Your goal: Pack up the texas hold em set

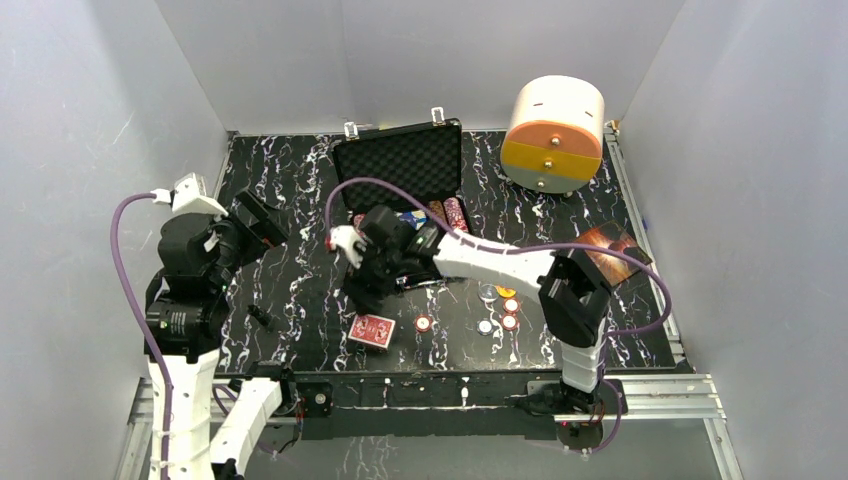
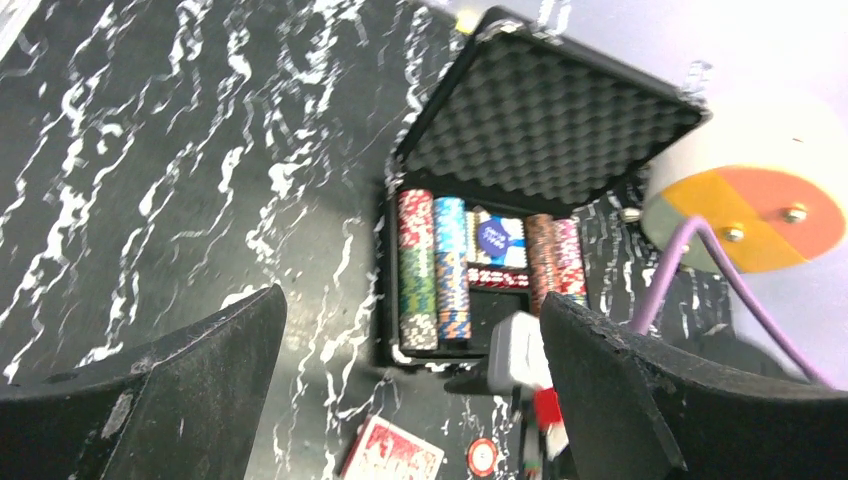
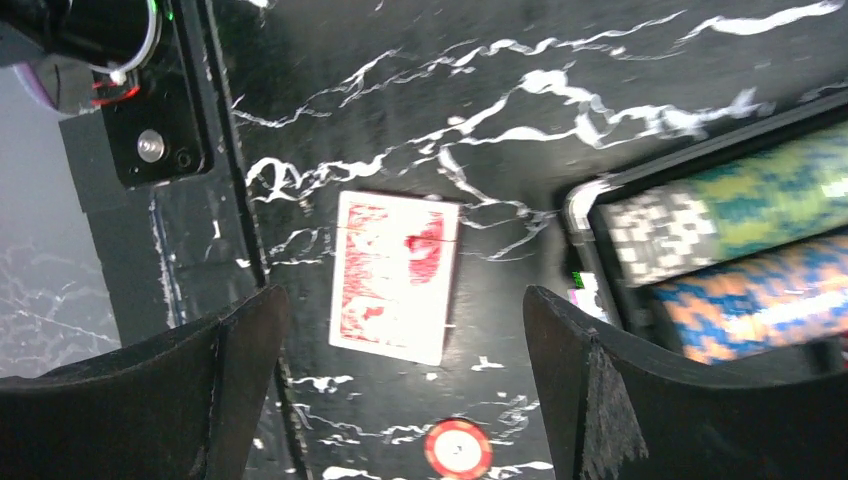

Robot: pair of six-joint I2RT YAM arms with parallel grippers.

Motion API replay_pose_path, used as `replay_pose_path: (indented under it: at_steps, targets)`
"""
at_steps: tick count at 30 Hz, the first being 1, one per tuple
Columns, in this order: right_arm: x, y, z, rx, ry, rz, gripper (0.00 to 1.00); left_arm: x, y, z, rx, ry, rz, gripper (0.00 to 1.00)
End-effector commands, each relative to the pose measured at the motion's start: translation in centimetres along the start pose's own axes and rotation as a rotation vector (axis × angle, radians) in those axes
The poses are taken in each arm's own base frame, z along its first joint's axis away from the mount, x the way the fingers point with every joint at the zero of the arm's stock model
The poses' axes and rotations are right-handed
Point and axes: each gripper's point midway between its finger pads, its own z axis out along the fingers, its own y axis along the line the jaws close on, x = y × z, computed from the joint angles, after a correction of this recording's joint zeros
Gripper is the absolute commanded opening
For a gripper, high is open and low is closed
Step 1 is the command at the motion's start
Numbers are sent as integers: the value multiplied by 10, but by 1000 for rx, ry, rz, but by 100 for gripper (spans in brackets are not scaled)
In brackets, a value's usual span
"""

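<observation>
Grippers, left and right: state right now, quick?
Left gripper: open, holding nothing.
Right gripper: open, holding nothing.

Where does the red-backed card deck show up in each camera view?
Top external: card deck lies low in the picture, left of centre.
Left wrist: card deck at the bottom edge, near centre, partly cut off.
Right wrist: card deck near the middle of the frame.
Shared landmark: the lone red chip beside it.
</observation>
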Motion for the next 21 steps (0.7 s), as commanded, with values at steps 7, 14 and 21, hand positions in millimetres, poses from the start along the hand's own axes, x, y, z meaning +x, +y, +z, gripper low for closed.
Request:
replay_pose_path:
  at_steps: [7,14,21]
  targets:
    - [70,27,42,184,182,65,97,-6,46,-24,-296,-7,-56,98]
    - [93,26,57,261,272,85,97,1,47,-20,-292,8,-60,98]
    - [98,25,71,259,285,56,91,6,50,-19,-301,21,-61,99]
